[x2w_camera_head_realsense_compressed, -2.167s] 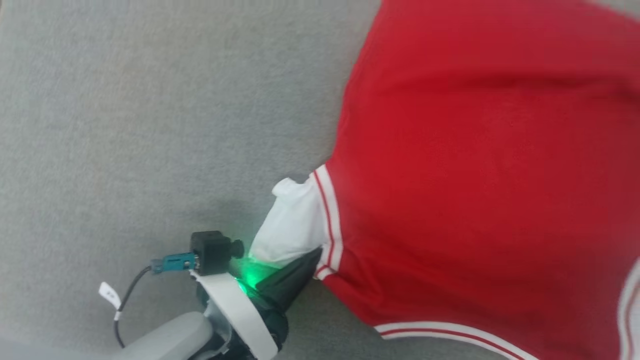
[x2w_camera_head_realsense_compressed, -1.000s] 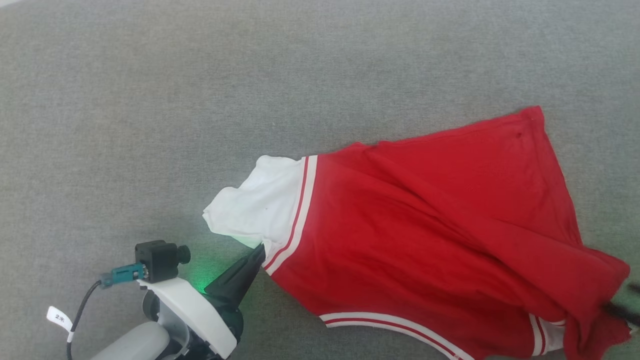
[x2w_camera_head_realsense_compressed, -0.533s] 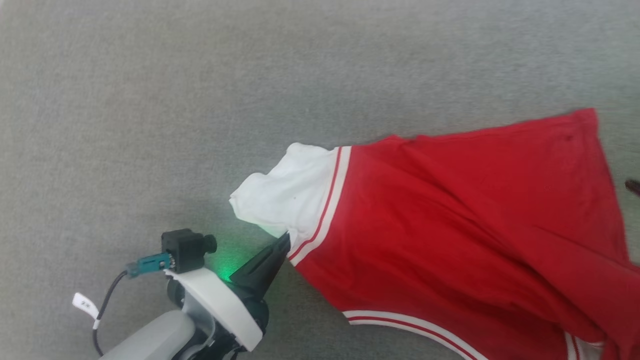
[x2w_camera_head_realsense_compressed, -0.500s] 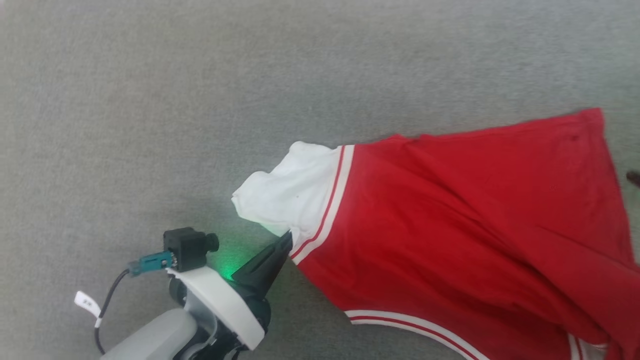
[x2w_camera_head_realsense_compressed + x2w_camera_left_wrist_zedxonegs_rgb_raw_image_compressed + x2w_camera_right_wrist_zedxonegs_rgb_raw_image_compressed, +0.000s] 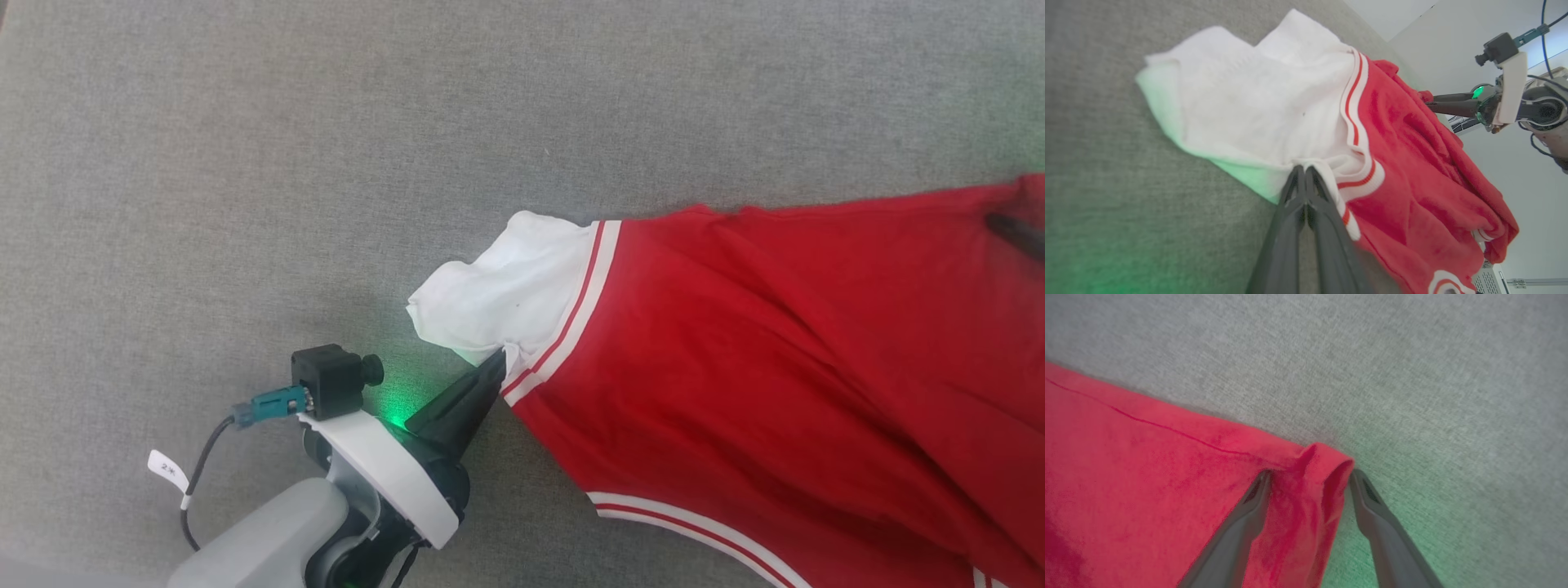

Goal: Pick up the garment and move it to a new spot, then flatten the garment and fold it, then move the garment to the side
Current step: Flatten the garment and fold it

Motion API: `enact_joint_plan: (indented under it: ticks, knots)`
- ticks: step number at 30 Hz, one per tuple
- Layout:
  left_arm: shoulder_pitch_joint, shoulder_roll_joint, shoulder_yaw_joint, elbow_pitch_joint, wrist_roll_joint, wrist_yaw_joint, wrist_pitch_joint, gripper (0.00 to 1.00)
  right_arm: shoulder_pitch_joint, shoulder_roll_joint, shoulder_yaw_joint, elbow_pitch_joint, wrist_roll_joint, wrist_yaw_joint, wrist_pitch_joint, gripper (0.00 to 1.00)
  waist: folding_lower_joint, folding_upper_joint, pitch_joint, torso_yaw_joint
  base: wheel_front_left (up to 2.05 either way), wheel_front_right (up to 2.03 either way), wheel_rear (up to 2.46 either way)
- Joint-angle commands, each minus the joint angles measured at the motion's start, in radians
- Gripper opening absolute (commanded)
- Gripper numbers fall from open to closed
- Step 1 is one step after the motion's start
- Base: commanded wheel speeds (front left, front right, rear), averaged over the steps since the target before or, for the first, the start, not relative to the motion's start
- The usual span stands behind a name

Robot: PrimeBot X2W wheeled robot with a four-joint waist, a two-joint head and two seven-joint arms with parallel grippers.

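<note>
The garment (image 5: 775,351) is a red jersey with white-striped trim and a white section, lying rumpled on the grey surface. My left gripper (image 5: 495,362) is shut on its edge where the white section meets the trim; the left wrist view shows the fingers pressed together (image 5: 1305,169) on that white hem of the garment (image 5: 1392,134). My right gripper (image 5: 1309,477) is open, its fingers straddling a raised red corner of the garment (image 5: 1147,477). One right finger (image 5: 1016,233) shows at the jersey's far right corner. The right gripper (image 5: 1430,105) also appears past the cloth.
A grey fabric surface (image 5: 245,163) stretches wide to the left and beyond the jersey. In the left wrist view a pale wall (image 5: 1494,183) and cables stand past the surface's edge.
The jersey has come down from close to the camera and now lies spread on the surface. The right finger went from the jersey's lower right corner to its far right corner. The left grip held.
</note>
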Motion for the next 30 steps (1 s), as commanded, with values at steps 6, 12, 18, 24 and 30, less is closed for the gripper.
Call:
enact_joint_plan:
  ticks: [6, 12, 18, 24, 30]
  knots:
    - [-0.045, -0.007, 0.022, 0.018, -0.020, -0.002, 0.006, 0.00, -0.025, 0.044, 0.013, 0.050, 0.034, -0.001, -0.063, 0.00, 0.0000, -0.0001, -0.025, -0.015, 0.00, 0.00, 0.00]
    - [-0.173, 0.034, 0.075, -0.013, -0.080, -0.002, 0.008, 0.00, -0.129, 0.100, -0.075, 0.135, 0.075, -0.001, -0.148, 0.00, 0.0000, -0.0001, -0.044, -0.033, 0.00, 0.00, 0.00]
    - [-0.428, 0.063, 0.178, 0.054, -0.200, -0.002, 0.059, 0.00, -0.325, 0.178, -0.171, 0.264, 0.044, -0.001, -0.244, 0.00, 0.0000, -0.0001, -0.027, -0.064, 0.00, 0.00, 0.00]
    - [-0.756, 0.034, 0.292, 0.246, -0.244, -0.002, 0.095, 0.00, -0.580, 0.256, -0.244, 0.421, -0.033, -0.001, -0.346, 0.00, 0.0000, -0.0001, 0.010, -0.097, 0.00, 0.00, 0.00]
    - [-1.083, -0.008, 0.376, 0.440, -0.221, 0.001, 0.050, 0.00, -0.821, 0.315, -0.302, 0.581, -0.105, -0.002, -0.469, 0.00, 0.0000, -0.0001, 0.022, -0.126, 0.00, 0.00, 0.00]
